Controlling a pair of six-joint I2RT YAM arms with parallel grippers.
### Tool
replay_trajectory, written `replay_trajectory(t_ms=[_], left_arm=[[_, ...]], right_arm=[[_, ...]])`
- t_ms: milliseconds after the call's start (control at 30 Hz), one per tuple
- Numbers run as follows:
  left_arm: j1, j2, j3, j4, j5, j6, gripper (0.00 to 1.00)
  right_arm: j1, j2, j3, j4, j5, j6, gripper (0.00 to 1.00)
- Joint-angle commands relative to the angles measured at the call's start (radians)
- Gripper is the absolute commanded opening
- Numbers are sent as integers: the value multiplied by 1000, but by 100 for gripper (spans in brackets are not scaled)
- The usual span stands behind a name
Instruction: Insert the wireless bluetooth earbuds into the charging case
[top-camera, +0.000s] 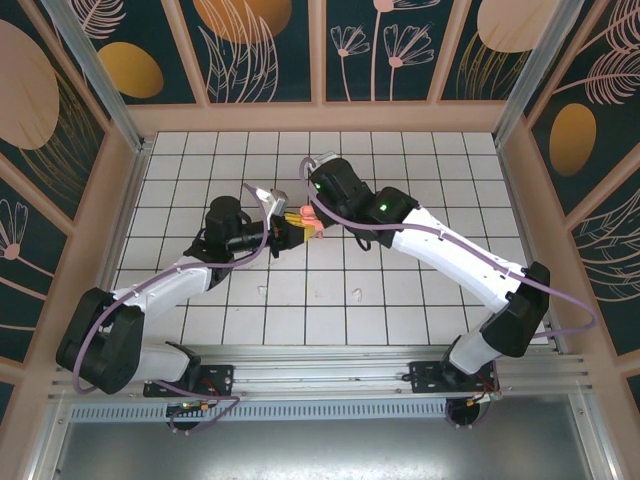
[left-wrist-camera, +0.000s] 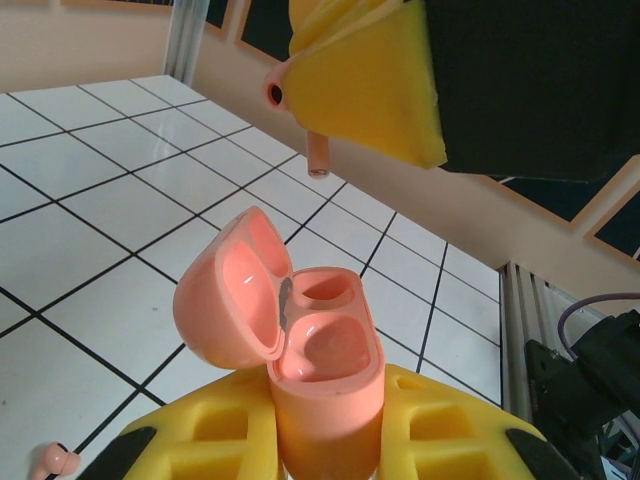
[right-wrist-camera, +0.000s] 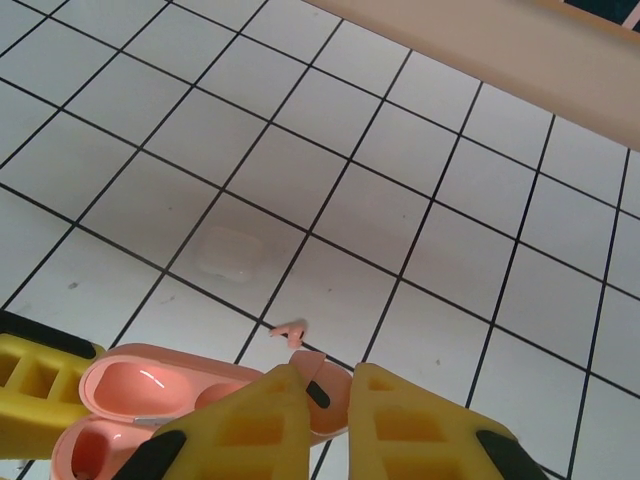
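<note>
Pink earbud (left-wrist-camera: 318, 152) in right jaws, above case (left-wrist-camera: 326, 405).

— What am I driving here?
— I see white links and black joints on the left arm (top-camera: 170, 285) and right arm (top-camera: 450, 250), with purple cables (top-camera: 98, 322) alongside.
— My fingers (right-wrist-camera: 240, 425)?
— Yellow, with black patches. A green light (top-camera: 383, 209) glows.

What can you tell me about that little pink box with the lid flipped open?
It is a salmon-pink charging case of smooth, glossy plastic with rounded corners. Its hinged lid is swung open to one side, showing two moulded wells, both empty. The case stands upright, clamped at its lower body between the yellow fingers of the left gripper, above the white tiled floor. Nothing else touches it.
</note>
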Motion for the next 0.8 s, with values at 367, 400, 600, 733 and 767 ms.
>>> replay_trajectory(t_ms=[367,400,600,733,767], left_arm=[[-6,-18,32,71,48,-4,1],[-5,-19,32,75,48,-6,1],[-5,-15,37,83,48,-18,1],[-6,-12,39,94,50,-31,1],[-6,-12,39,95,50,-31,1]], right_arm=[[9,-72,-77,49,-87,-63,11],[9,-73,-81,49,-88,-62,11],[12,-86,-95,57,-116,-60,11],[12,-87,-103,59,-117,-65,11],[12,-85,-105,57,-120,-67,11]])
